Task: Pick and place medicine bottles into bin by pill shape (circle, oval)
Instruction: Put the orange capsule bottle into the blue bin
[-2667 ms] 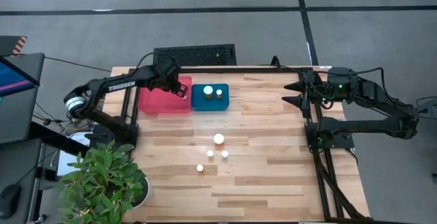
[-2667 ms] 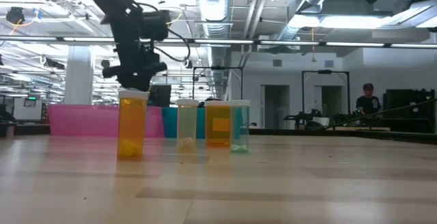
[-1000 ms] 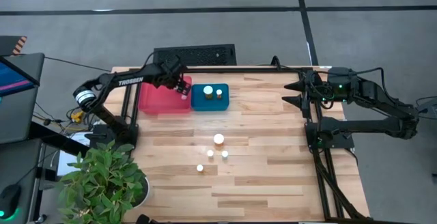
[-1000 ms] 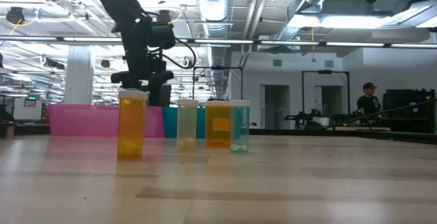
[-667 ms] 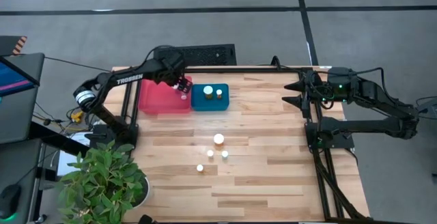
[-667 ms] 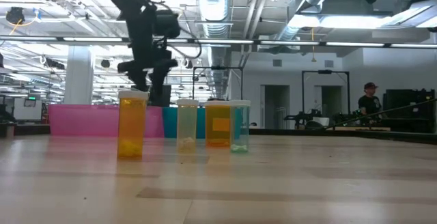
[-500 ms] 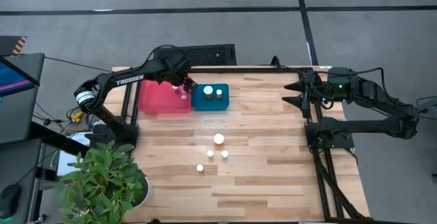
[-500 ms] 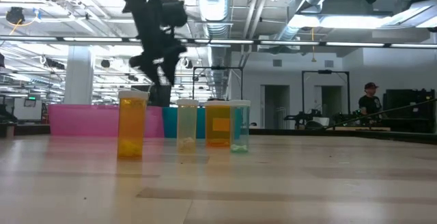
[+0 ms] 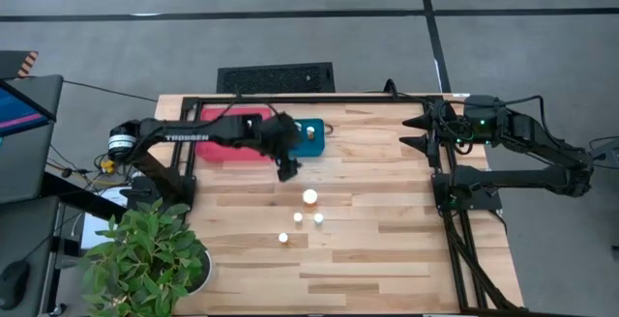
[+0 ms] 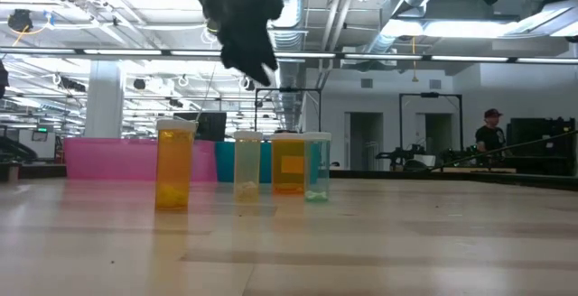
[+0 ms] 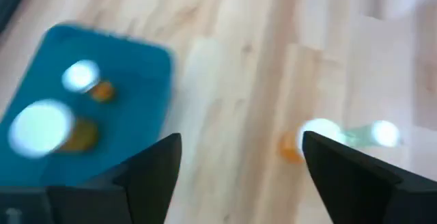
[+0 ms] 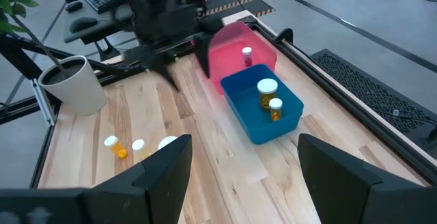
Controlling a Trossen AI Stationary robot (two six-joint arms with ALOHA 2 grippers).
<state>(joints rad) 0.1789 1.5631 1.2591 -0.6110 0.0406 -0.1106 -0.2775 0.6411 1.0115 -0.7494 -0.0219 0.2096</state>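
My left gripper (image 9: 287, 170) hangs wide open and empty, at 11 o'clock from the four table bottles (image 9: 309, 198). Risk: descending fast between them could topple a neighbouring bottle. Right gripper (image 9: 411, 131) parked open.

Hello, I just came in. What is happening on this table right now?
A robot is sorting small white-capped medicine bottles into bins. The left gripper, open and empty, hangs above the wooden table between the blue bin and four loose bottles. The blue bin holds two bottles, the pink bin one. The right gripper waits open at the right edge.
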